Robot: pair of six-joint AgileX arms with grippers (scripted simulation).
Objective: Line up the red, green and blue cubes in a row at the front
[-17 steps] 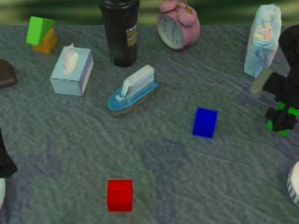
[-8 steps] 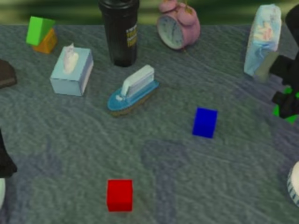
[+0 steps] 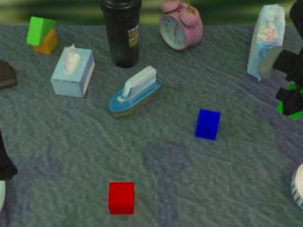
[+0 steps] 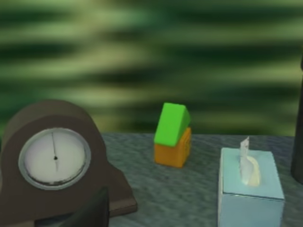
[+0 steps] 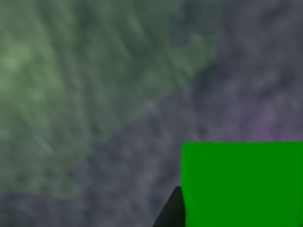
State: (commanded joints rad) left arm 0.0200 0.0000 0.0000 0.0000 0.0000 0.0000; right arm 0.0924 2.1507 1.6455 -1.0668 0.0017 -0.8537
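Red cube (image 3: 121,197) sat near front edge, left of centre; blue cube (image 3: 208,124) mid-table, well apart. Green cube (image 3: 293,106) gripped in right gripper (image 3: 289,100) at right edge. Best carried forward, lowered flat in line with red. Right wrist view alone showed green face filling the grip. Left arm parked at left edge, fingers untellable.

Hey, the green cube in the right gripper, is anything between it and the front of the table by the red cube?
Nothing visible blocks it. The right gripper holds the green cube at the table's right edge. The blue cube sits off the direct line, further back than the red cube, with bare cloth in front. The left arm is parked at the left edge.
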